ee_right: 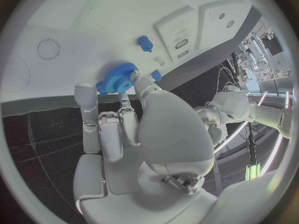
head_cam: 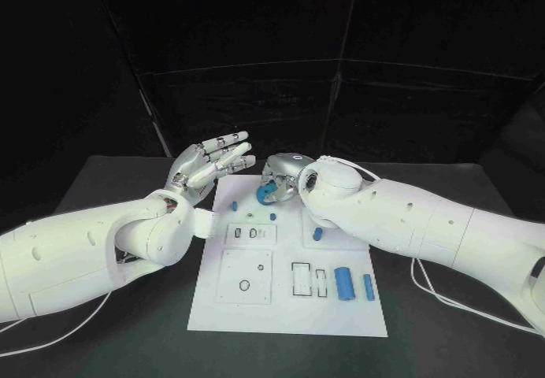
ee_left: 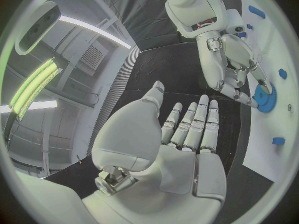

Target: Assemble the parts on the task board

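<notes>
The right hand (head_cam: 290, 175) grips a blue toothed gear (head_cam: 268, 194) in its fingertips at the far end of the white board (head_cam: 228, 311). In the right wrist view the gear (ee_right: 116, 77) sits between the fingers (ee_right: 87, 95), close to the board's surface; I cannot tell whether it touches the board. Its flat face looks turned towards the board, so its axis runs roughly into the plate.

The left hand (head_cam: 211, 163) is raised just off the board's far left corner, fingers spread and straight, holding nothing. From its own wrist camera the open palm (ee_left: 181, 149) faces the right hand (ee_left: 233, 59) and the gear (ee_left: 266, 97), near but apart.

The right hand is plainly the nearer one and probably has to seat the gear. Small blue pegs (head_cam: 234, 206) stand close beside the gear, one (ee_right: 145, 43) just past it, so room for sliding sideways is tight. Towards the robot from the gear lie two blue cylinders (head_cam: 343, 283), well apart from both hands. The board's far edge is close behind the gear.
</notes>
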`<control>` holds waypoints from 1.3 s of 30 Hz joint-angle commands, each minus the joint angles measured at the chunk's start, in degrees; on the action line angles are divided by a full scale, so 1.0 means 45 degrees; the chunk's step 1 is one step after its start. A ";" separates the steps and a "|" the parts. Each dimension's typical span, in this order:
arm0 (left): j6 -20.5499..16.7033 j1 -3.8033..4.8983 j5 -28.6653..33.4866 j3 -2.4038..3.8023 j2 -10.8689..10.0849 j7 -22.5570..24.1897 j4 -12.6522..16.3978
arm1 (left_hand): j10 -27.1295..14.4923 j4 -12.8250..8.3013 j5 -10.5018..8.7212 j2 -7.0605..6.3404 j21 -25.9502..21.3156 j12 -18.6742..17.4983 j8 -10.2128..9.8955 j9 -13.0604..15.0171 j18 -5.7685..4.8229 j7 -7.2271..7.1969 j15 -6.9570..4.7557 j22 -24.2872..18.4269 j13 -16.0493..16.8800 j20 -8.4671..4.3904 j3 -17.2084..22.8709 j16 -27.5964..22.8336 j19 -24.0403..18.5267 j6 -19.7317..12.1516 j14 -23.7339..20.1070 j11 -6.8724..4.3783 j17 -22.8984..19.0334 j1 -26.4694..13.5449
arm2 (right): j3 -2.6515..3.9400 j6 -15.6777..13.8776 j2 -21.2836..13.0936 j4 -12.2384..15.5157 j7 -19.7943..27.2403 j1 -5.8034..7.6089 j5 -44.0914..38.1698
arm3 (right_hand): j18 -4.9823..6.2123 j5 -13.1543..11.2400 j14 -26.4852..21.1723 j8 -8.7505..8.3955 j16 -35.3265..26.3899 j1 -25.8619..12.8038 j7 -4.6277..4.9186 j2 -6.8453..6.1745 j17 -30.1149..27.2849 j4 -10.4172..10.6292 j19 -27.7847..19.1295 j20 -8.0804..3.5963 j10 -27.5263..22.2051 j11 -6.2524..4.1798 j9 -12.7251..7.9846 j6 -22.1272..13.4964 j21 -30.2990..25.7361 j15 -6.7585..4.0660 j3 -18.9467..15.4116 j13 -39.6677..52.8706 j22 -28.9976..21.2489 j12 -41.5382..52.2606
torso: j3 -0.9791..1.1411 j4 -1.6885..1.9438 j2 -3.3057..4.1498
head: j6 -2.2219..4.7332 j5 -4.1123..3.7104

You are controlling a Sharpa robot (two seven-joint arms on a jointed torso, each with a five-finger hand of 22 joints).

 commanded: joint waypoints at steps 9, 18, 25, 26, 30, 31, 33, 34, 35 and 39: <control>0.0161 0.0021 -0.0096 0.0008 0.0035 0.0103 -0.0018 | -0.0006 -0.0110 0.0048 0.0010 -0.0085 -0.0060 -0.0062 -0.0011 0.0175 0.1359 0.0016 -0.0015 -0.0002 0.0003 0.0004 -0.0096 0.0054 -0.0001 0.0006 0.0026 -0.0019 0.0054 | 0.0003 -0.0089 -0.0023 0.0025 0.0098 -0.0025 -0.0075 | -0.0060 -0.0514 0.1083 -0.0239 -0.0019 -0.0642 0.0046 -0.0257 0.1961 0.0142 0.0034 0.0066 -0.0095 0.0061 0.0019 -0.0454 0.0014 0.0077 -0.0520 0.0508 -0.0047 -0.0079 | 0.0001 -0.0007 0.0002 | 0.0028 0.0026; 0.0163 0.0021 -0.0096 0.0008 0.0037 0.0097 -0.0029 | -0.0004 -0.0110 0.0048 0.0023 -0.0090 -0.0061 -0.0065 -0.0012 0.0175 0.1359 0.0016 -0.0015 -0.0002 0.0003 0.0011 -0.0100 0.0054 -0.0001 0.0007 0.0026 -0.0021 0.0053 | 0.0001 -0.0590 -0.0013 -0.0045 0.0182 -0.0035 -0.0103 | -0.0073 -0.0462 0.1076 -0.0918 -0.0030 -0.0679 0.0333 -0.0363 0.1938 0.0144 0.0023 0.0210 -0.0453 0.0306 -0.0020 -0.1758 -0.0013 0.0269 -0.0983 0.0094 -0.0091 -0.0420 | 0.0001 -0.0003 0.0002 | 0.0056 0.0035; 0.0174 0.0021 -0.0096 0.0008 0.0037 0.0084 -0.0036 | -0.0004 -0.0110 0.0048 0.0023 -0.0090 -0.0061 -0.0065 -0.0012 0.0175 0.1359 0.0016 -0.0015 -0.0002 0.0003 0.0011 -0.0100 0.0054 -0.0001 0.0007 0.0026 -0.0021 0.0053 | 0.0002 -0.0781 -0.0103 -0.0021 0.0221 -0.0036 0.0015 | -0.0062 -0.0400 0.1073 -0.0960 -0.0032 -0.0924 0.0441 -0.0326 0.1932 0.0590 0.0024 0.0338 -0.0498 0.0419 0.0043 -0.1922 0.0004 0.0380 -0.1544 0.0058 -0.0089 -0.0433 | 0.0007 -0.0011 -0.0006 | 0.0067 0.0034; 0.0176 0.0021 -0.0096 0.0008 0.0034 0.0083 -0.0040 | -0.0004 -0.0110 0.0048 0.0023 -0.0090 -0.0061 -0.0065 -0.0012 0.0175 0.1359 0.0016 -0.0015 -0.0002 0.0003 0.0011 -0.0100 0.0054 -0.0001 0.0007 0.0026 -0.0021 0.0053 | 0.0002 -0.0918 -0.0168 0.0038 0.0267 -0.0036 0.0052 | -0.0062 -0.0392 0.1073 -0.0952 -0.0032 -0.0947 0.0443 -0.0317 0.1934 0.0654 0.0029 0.0346 -0.0492 0.0422 0.0046 -0.1915 0.0011 0.0385 -0.1607 0.0067 -0.0083 -0.0423 | 0.0010 -0.0016 -0.0008 | 0.0077 0.0028; 0.0178 0.0021 -0.0096 0.0008 -0.0006 0.0084 -0.0052 | -0.0029 -0.0111 0.0048 0.0043 -0.0098 -0.0064 -0.0070 -0.0013 0.0174 0.1360 0.0017 -0.0018 -0.0004 0.0003 0.0022 -0.0106 0.0041 -0.0013 0.0006 0.0028 -0.0023 0.0053 | 0.0002 -0.1874 -0.0609 0.0438 0.1028 -0.0039 0.0675 | -0.0052 -0.0196 0.1052 -0.0892 -0.0062 -0.0945 0.0429 -0.0229 0.1837 0.0847 0.0013 0.0357 -0.0476 0.0412 0.0066 -0.1827 0.0007 0.0384 -0.1767 0.0088 -0.0123 -0.0395 | 0.0026 -0.0039 -0.0022 | 0.0102 0.0015; 0.0174 0.0021 -0.0096 0.0008 -0.0030 0.0085 -0.0051 | -0.0029 -0.0111 0.0048 0.0043 -0.0098 -0.0064 -0.0070 -0.0013 0.0174 0.1360 0.0017 -0.0018 -0.0004 0.0003 0.0022 -0.0106 0.0041 -0.0013 0.0006 0.0028 -0.0023 0.0053 | 0.0001 -0.2200 -0.0810 0.0612 0.1445 -0.0039 0.1034 | -0.0030 -0.0058 0.1011 -0.0894 -0.0121 -0.0836 0.0428 -0.0146 0.1661 0.0828 -0.0060 0.0356 -0.0548 0.0409 0.0063 -0.1833 -0.0060 0.0381 -0.1738 0.0002 -0.0250 -0.0464 | 0.0023 -0.0054 -0.0030 | 0.0106 0.0023; 0.0167 0.0021 -0.0096 0.0008 -0.0076 0.0086 -0.0045 | -0.0029 -0.0111 0.0048 0.0043 -0.0098 -0.0064 -0.0070 -0.0013 0.0174 0.1360 0.0017 -0.0018 -0.0004 0.0003 0.0022 -0.0106 0.0041 -0.0013 0.0006 0.0028 -0.0023 0.0053 | 0.0000 -0.2660 -0.1309 0.1039 0.2202 -0.0038 0.1718 | 0.0006 0.0139 0.0953 -0.0892 -0.0207 -0.0556 0.0420 -0.0002 0.1429 0.0712 -0.0209 0.0352 -0.0679 0.0399 0.0060 -0.1837 -0.0193 0.0374 -0.1657 -0.0142 -0.0474 -0.0587 | 0.0018 -0.0093 -0.0058 | 0.0121 0.0005; 0.0168 0.0021 -0.0096 0.0008 -0.0115 0.0087 -0.0038 | -0.0029 -0.0111 0.0048 0.0043 -0.0098 -0.0064 -0.0070 -0.0013 0.0174 0.1360 0.0017 -0.0018 -0.0004 0.0003 0.0022 -0.0106 0.0041 -0.0013 0.0006 0.0028 -0.0023 0.0053 | -0.0001 -0.2866 -0.1795 0.1439 0.2693 -0.0035 0.2293 | 0.0010 0.0174 0.0947 -0.0822 -0.0221 -0.0458 0.0394 0.0046 0.1405 0.0658 -0.0241 0.0346 -0.0684 0.0380 0.0085 -0.1713 -0.0216 0.0362 -0.1650 -0.0139 -0.0504 -0.0585 | 0.0022 -0.0117 -0.0084 | 0.0136 -0.0032; 0.0170 0.0021 -0.0096 0.0008 -0.0135 0.0089 -0.0035 | -0.0029 -0.0111 0.0048 0.0043 -0.0098 -0.0064 -0.0070 -0.0013 0.0174 0.1360 0.0017 -0.0018 -0.0004 0.0003 0.0022 -0.0106 0.0041 -0.0013 0.0006 0.0028 -0.0023 0.0053 | -0.0002 -0.2903 -0.2074 0.1662 0.2881 -0.0033 0.2612 | 0.0013 0.0194 0.0950 -0.0766 -0.0220 -0.0396 0.0369 0.0069 0.1419 0.0617 -0.0254 0.0337 -0.0694 0.0360 0.0102 -0.1610 -0.0223 0.0347 -0.1650 -0.0151 -0.0513 -0.0595 | 0.0023 -0.0147 -0.0112 | 0.0156 -0.0050; 0.0181 0.0021 -0.0096 0.0007 -0.0167 0.0105 -0.0112 | 0.0001 -0.0112 0.0048 0.0048 -0.0096 -0.0062 -0.0070 -0.0012 0.0174 0.1359 0.0017 -0.0014 -0.0002 0.0003 0.0024 -0.0109 0.0080 0.0009 0.0006 0.0028 -0.0024 0.0052 | -0.0005 -0.2677 -0.3435 0.2648 0.3382 -0.0025 0.3994 | 0.0015 0.0238 0.0957 -0.0698 -0.0217 -0.0290 0.0333 0.0079 0.1444 0.0525 -0.0268 0.0314 -0.0708 0.0327 0.0113 -0.1483 -0.0234 0.0318 -0.1673 -0.0172 -0.0531 -0.0610 | 0.0032 -0.0259 -0.0223 | 0.0151 -0.0101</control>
